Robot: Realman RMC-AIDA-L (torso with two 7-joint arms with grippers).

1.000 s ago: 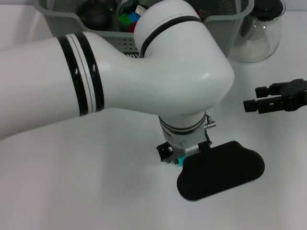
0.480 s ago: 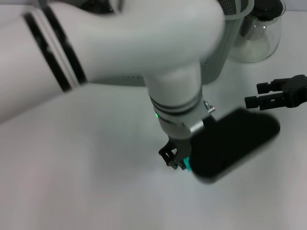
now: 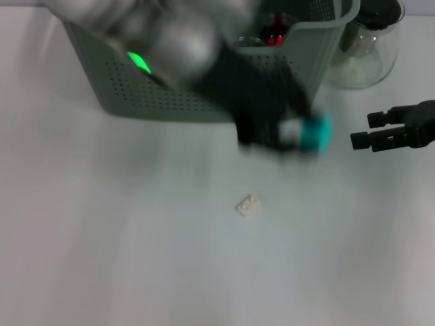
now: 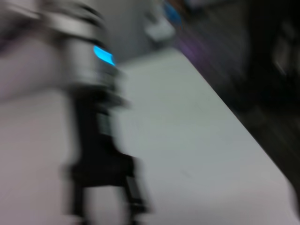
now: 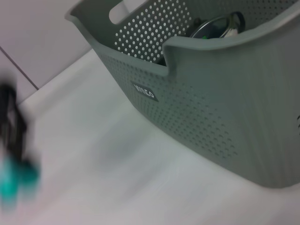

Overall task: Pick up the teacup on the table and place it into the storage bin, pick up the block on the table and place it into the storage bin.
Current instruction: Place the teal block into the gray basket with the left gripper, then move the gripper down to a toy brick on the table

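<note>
Left pincer [image 3: 309,132] blurred by storage bin [image 3: 170,102], grip unreadable, teal block [image 3: 316,132] at tip; bin holds glassware; right pincer [image 3: 370,130] parted, empty, above bench [image 3: 136,238].

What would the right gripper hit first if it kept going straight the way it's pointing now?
Probably the teal block carried by the blurred left gripper. The black right gripper, fingers apart, points across the white table toward it. Depth and height are unclear; it might pass beside it, short of the grey-green perforated storage bin.

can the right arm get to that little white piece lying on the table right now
Probably yes. The white piece lies alone on the table, nothing beside it. The right gripper hovers off to its side, and the left gripper, holding a teal block, is higher, near the bin.
</note>
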